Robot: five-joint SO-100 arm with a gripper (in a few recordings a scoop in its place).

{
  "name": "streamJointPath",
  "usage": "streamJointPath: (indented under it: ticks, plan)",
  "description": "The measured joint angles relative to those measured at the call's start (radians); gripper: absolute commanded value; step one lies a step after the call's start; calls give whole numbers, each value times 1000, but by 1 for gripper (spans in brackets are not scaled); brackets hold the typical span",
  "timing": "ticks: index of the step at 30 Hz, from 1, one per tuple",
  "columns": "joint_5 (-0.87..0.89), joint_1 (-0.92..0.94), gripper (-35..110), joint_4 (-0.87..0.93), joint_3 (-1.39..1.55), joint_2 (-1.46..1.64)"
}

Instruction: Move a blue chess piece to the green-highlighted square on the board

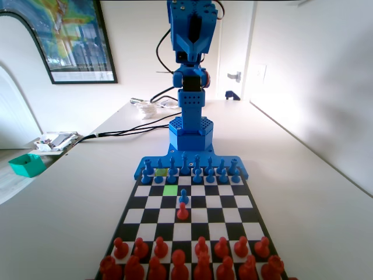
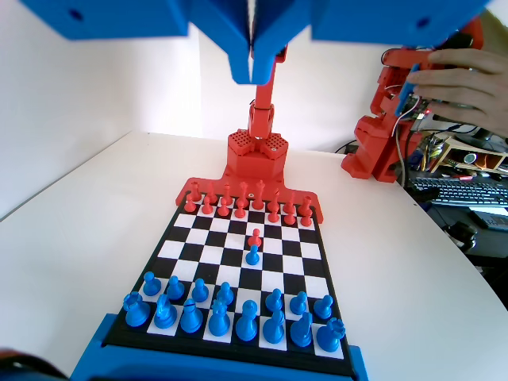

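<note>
The board (image 1: 250, 217) lies lengthwise, with red pieces near and blue pieces far in the fixed view. A bright green square (image 1: 170, 189) lies just in front of the blue pawn row (image 1: 197, 175), left of centre. One blue pawn (image 1: 183, 196) (image 2: 252, 255) stands advanced, one square right of the green square and a row nearer in that view, facing a red pawn (image 1: 182, 211) (image 2: 255, 238). My gripper (image 1: 194, 41) (image 2: 252, 67) is raised high above the blue end, jaws pressed together with nothing between them.
A duller yellow-green square (image 1: 160, 172) peeks out among the blue pawns. Taller blue pieces (image 2: 247, 321) stand behind the pawns on the board's back row. Cables (image 1: 125, 129) and a teal box (image 1: 27, 164) lie off to the left in the fixed view.
</note>
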Motion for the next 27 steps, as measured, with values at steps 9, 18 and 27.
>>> streamJointPath:
  ticks: [9, 18, 27]
  plan:
    - [0, 0, 1, 0, 0, 18]
    - [0, 0, 1, -12, 0, 18]
    - [5, 17, 1, 6, -15, -40]
